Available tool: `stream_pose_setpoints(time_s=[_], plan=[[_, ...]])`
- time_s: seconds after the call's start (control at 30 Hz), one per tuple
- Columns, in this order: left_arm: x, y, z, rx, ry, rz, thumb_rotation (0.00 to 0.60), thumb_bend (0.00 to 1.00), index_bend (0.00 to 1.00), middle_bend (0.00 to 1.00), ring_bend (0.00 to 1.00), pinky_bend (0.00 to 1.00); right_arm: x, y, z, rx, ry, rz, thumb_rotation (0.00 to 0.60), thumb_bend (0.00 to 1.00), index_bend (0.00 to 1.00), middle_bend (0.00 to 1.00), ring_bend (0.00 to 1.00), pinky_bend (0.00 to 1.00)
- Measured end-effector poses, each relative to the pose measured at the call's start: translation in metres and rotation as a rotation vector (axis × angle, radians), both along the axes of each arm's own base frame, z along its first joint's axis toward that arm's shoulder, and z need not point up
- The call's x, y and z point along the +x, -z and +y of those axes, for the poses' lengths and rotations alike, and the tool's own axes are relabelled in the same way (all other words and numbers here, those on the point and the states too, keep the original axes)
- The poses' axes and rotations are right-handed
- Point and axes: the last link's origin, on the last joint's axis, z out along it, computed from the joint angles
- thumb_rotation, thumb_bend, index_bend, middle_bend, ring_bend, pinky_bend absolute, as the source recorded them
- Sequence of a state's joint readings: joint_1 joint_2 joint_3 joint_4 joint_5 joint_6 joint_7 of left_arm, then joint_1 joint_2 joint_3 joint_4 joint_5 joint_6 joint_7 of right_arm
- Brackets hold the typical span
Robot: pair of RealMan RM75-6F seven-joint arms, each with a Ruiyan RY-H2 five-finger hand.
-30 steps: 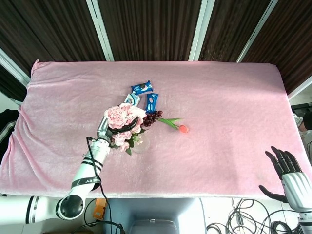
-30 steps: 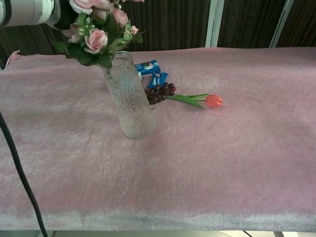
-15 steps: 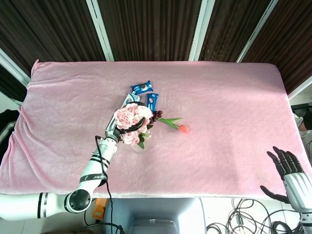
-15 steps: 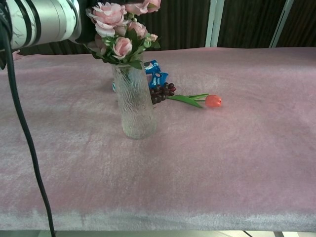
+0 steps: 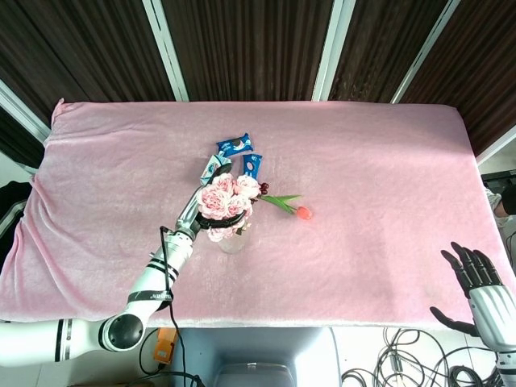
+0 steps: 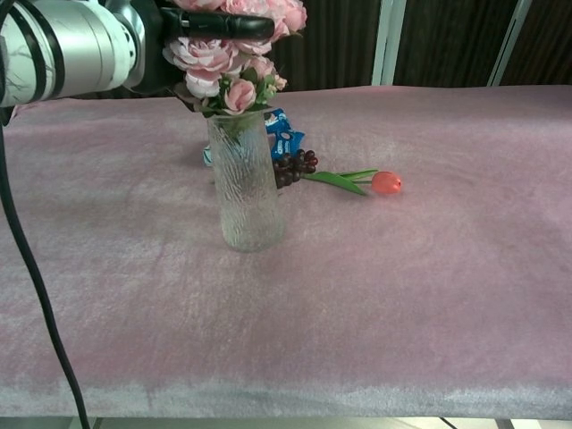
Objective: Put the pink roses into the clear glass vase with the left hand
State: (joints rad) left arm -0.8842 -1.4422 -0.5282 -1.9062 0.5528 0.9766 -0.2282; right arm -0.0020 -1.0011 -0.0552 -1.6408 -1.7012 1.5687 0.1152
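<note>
Ribbed clear glass vase (image 6: 244, 192) holds ruffled pink roses (image 6: 234, 54).

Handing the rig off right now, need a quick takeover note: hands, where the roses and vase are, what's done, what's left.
Left hand: open around the pink roses' blooms, directly over the clear glass vase.
Right hand: holds nothing, fingers spread, past the table's near right edge.
Vase stands upright on the pink cloth. Stems look entered at the mouth; blooms sit at the rim.
Done: roses picked up, aligned, apparently inserted, released.
Left: withdraw the open left hand without tipping the vase.
</note>
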Motion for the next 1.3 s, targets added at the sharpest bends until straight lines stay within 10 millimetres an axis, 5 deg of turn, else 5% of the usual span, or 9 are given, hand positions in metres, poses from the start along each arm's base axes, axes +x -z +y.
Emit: stream_pose_setpoints(time_s=[0.4,0.6,0.8,1.03,1.23,1.3], plan=[[0.000,-0.033,-0.021,0.146,0.164,0.097,0.600,0.20,0.00,0.00,0.00,0.00,0.002,0.005,0.000,0.009,-0.007,0.018,0.600,0.30,0.00,0.00,0.00,0.00],[-0.019,-0.057,-0.039,0.260,0.259,0.273,0.600,0.20,0.00,0.00,0.00,0.00,0.001,0.007,0.000,0.014,-0.003,0.029,0.600,0.30,0.00,0.00,0.00,0.00],[-0.076,-0.083,-0.068,0.397,0.328,0.588,0.600,0.23,0.00,0.00,0.00,0.00,0.002,0.015,-0.002,0.023,0.005,0.058,0.600,0.30,0.00,0.00,0.00,0.00],[-0.208,-0.095,-0.116,0.499,0.221,1.077,0.600,0.24,0.00,0.00,0.00,0.00,0.002,0.028,-0.009,0.020,0.028,0.106,0.600,0.30,0.00,0.00,0.00,0.00],[-0.286,-0.089,-0.136,0.582,0.145,1.294,0.600,0.24,0.00,0.00,0.00,0.00,0.002,0.038,-0.013,0.012,0.046,0.147,0.600,0.30,0.00,0.00,0.00,0.00],[-0.297,-0.088,-0.142,0.608,0.150,1.330,0.600,0.24,0.00,0.00,0.00,0.00,0.004,0.042,-0.013,0.012,0.043,0.155,0.600,0.30,0.00,0.00,0.00,0.00]])
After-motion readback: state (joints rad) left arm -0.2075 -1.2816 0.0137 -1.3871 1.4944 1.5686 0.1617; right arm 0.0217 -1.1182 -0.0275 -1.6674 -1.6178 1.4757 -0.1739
